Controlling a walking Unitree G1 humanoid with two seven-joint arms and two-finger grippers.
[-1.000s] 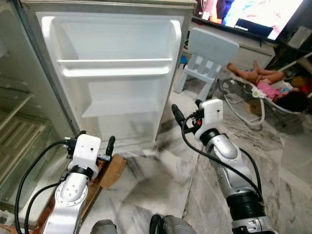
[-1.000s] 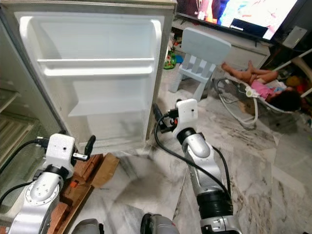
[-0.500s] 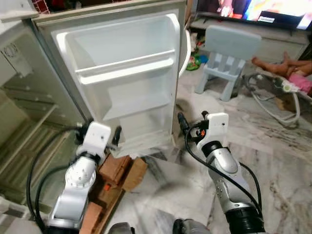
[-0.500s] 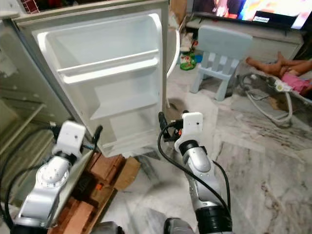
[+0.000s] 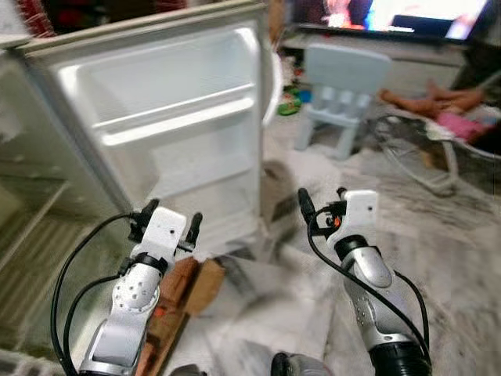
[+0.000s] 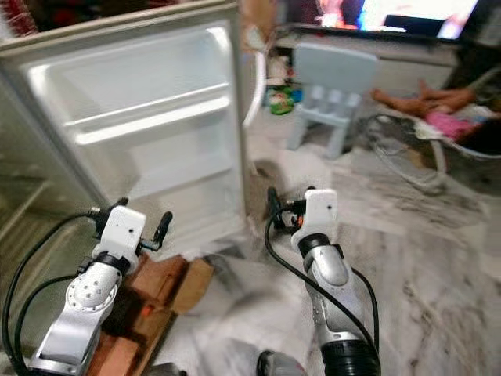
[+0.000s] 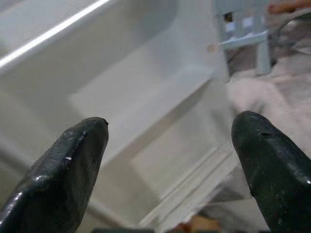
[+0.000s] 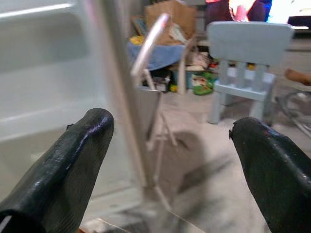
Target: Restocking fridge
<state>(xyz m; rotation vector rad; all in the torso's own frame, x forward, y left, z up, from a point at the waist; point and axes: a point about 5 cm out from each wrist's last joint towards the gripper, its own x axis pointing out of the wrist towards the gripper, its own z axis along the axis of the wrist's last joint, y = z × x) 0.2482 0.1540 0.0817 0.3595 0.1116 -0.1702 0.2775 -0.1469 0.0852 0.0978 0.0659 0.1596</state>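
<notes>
Standing open before the robot, the fridge door (image 5: 172, 125) shows bare white shelves, with the fridge's inner compartment (image 5: 31, 235) at the left. Beyond it on the marble floor (image 5: 438, 235) sits a pale blue child's chair (image 5: 344, 78), and a television (image 5: 391, 12) stands on a low white cabinet; bricks (image 6: 149, 286) lie at the fridge's foot. Both arms are raised toward the door: the left gripper (image 7: 167, 145) and right gripper (image 8: 165, 145) each have jaws spread wide, holding nothing. This looks like the approach stage. No goods to stock can be made out, so the next move calls for finding them.
</notes>
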